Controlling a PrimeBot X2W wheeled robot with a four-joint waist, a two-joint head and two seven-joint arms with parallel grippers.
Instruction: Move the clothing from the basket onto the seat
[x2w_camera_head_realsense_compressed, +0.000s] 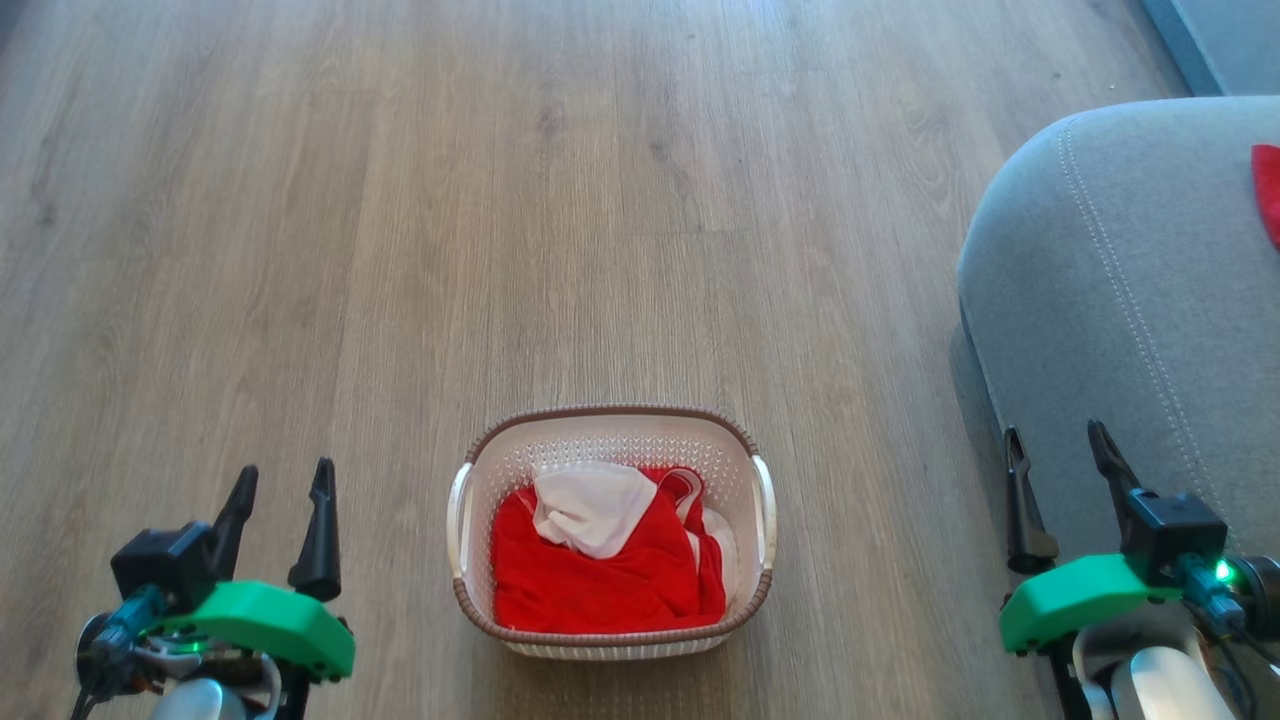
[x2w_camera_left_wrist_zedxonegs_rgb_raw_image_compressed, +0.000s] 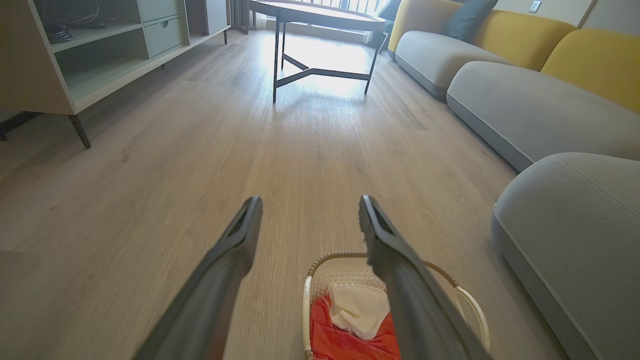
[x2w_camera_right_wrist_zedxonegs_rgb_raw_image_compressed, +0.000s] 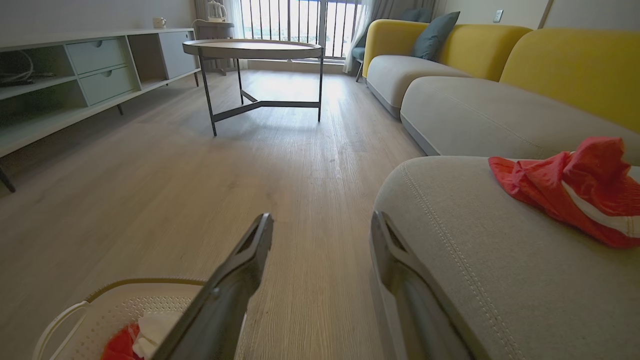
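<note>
The cream basket (x2w_camera_head_realsense_compressed: 612, 432) stands on the wood floor at the lower centre of the head view, with red and white clothing (x2w_camera_head_realsense_compressed: 605, 560) bunched inside. A second red garment (x2w_camera_right_wrist_zedxonegs_rgb_raw_image_compressed: 575, 187) lies on the grey seat (x2w_camera_head_realsense_compressed: 1120, 300) at the right, its edge just showing (x2w_camera_head_realsense_compressed: 1267, 190) in the head view. My left gripper (x2w_camera_head_realsense_compressed: 283, 485) is open and empty, left of the basket. Open and empty too, my right gripper (x2w_camera_head_realsense_compressed: 1060, 445) hovers by the seat's front corner. The left wrist view shows the basket (x2w_camera_left_wrist_zedxonegs_rgb_raw_image_compressed: 325, 270) and clothing (x2w_camera_left_wrist_zedxonegs_rgb_raw_image_compressed: 345, 325) below my fingers; the right wrist view shows the basket (x2w_camera_right_wrist_zedxonegs_rgb_raw_image_compressed: 125, 300) at the lower left.
A round table on dark metal legs (x2w_camera_right_wrist_zedxonegs_rgb_raw_image_compressed: 252, 50) stands further down the room. A low pale cabinet (x2w_camera_left_wrist_zedxonegs_rgb_raw_image_compressed: 75, 55) runs along the left wall. Grey and yellow sofa sections (x2w_camera_right_wrist_zedxonegs_rgb_raw_image_compressed: 480, 95) line the right side. Open wood floor (x2w_camera_head_realsense_compressed: 400, 250) lies ahead of the basket.
</note>
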